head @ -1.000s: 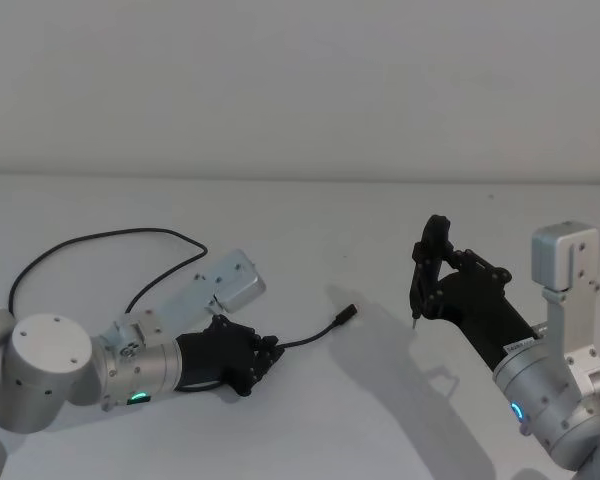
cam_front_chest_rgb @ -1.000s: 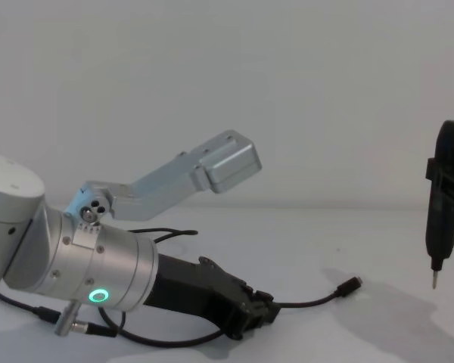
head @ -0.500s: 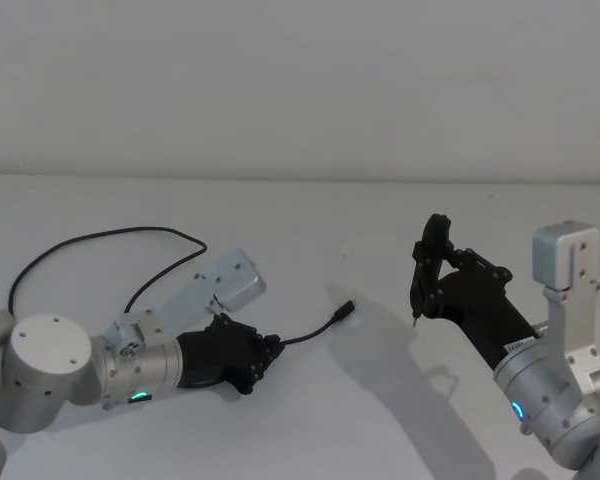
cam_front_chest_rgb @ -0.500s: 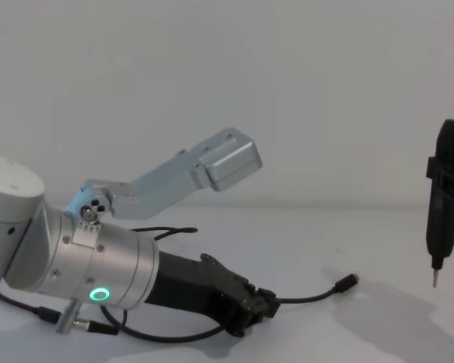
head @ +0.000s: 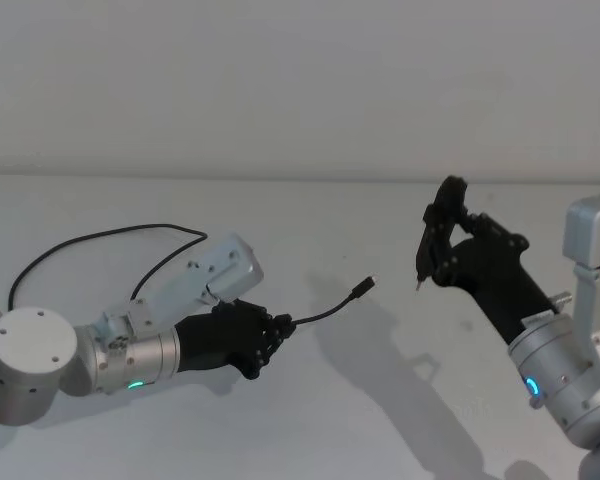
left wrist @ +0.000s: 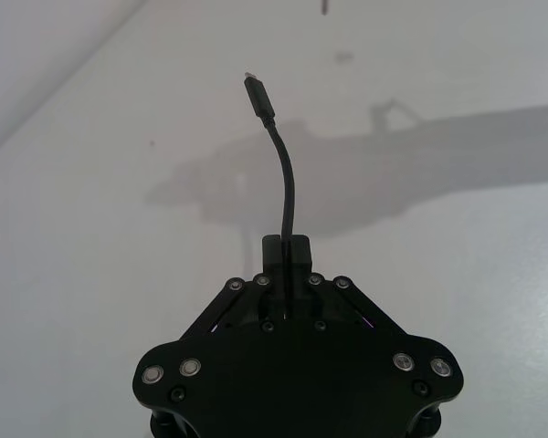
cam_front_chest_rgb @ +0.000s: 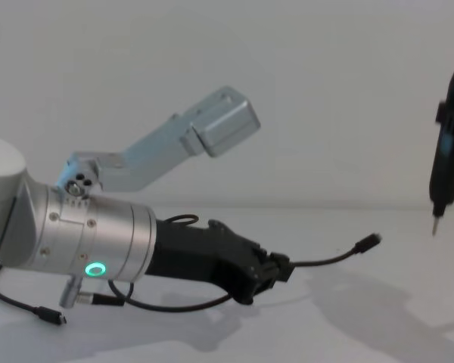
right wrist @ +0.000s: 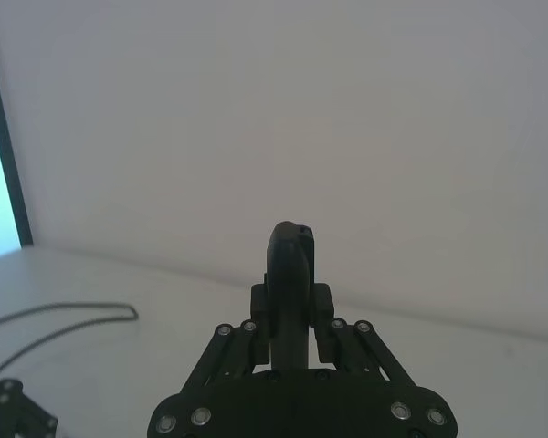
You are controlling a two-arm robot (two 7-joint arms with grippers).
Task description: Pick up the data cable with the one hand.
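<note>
The data cable (head: 325, 311) is a thin black cord; its free end with the small plug (head: 363, 289) hangs in the air above the white table. My left gripper (head: 275, 328) is shut on the cord a short way behind the plug, lifted off the surface. In the left wrist view the cord (left wrist: 286, 187) rises from between the closed fingertips (left wrist: 298, 248). The rest of the cable loops (head: 100, 236) on the table behind the left arm. At the right, my right gripper (head: 448, 250) is raised and shut on a slim black pen-like tool (head: 432, 228), tip down.
The white table (head: 380, 400) meets a plain wall at the back. A silver camera housing (head: 220, 268) juts from the left wrist. Another cable end with a plug (cam_front_chest_rgb: 49, 316) lies on the table under the left arm.
My left gripper has risen and moved slightly right with the cable, lifting the plug end off the table. The right arm with the tool has moved up and to the right.
</note>
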